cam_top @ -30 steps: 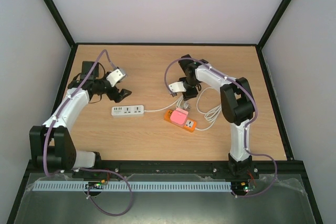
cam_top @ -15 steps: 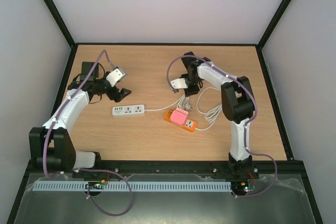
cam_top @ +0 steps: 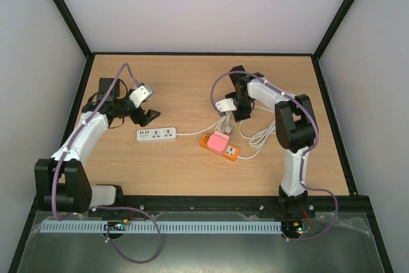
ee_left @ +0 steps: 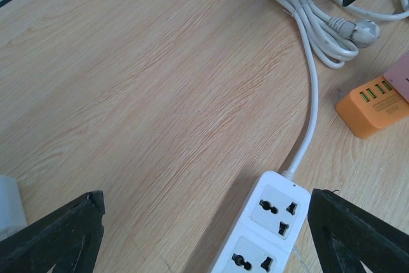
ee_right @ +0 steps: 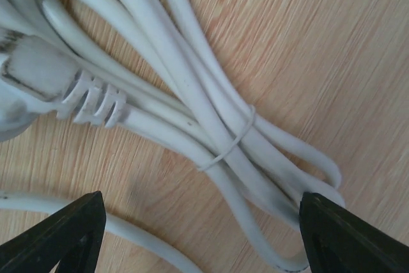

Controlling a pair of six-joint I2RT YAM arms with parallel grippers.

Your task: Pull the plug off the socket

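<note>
The pink plug (cam_top: pixel 220 140) is sitting in the orange socket (cam_top: pixel 231 152); your right gripper (cam_top: pixel 241 113) is hovering open over the bundled cable (ee_right: pixel 192 113), your left gripper (cam_top: pixel 148 115) open too.

We see the table (ee_left: pixel 147 55) as pale wood or wood-look laminate, finely grained, smooth and low in sheen. The white power strip (ee_left: pixel 271 225) at the bottom of the left wrist view is smooth, slightly glossy plastic; the orange power strip (ee_left: pixel 376 103) at its right edge is smooth satin plastic. The pink plug (cam_top: pixel 220 140) in the top view looks like matt plastic. In the right wrist view the white cable (ee_right: pixel 185 87) has a smooth, rubbery, faintly shiny sheath with small scuffs, bound by a thin white tie (ee_right: pixel 233 137). The left gripper (ee_left: pixel 208 196) has fingers (ee_left: pixel 54 238) of matt black, finely grained material.
</note>
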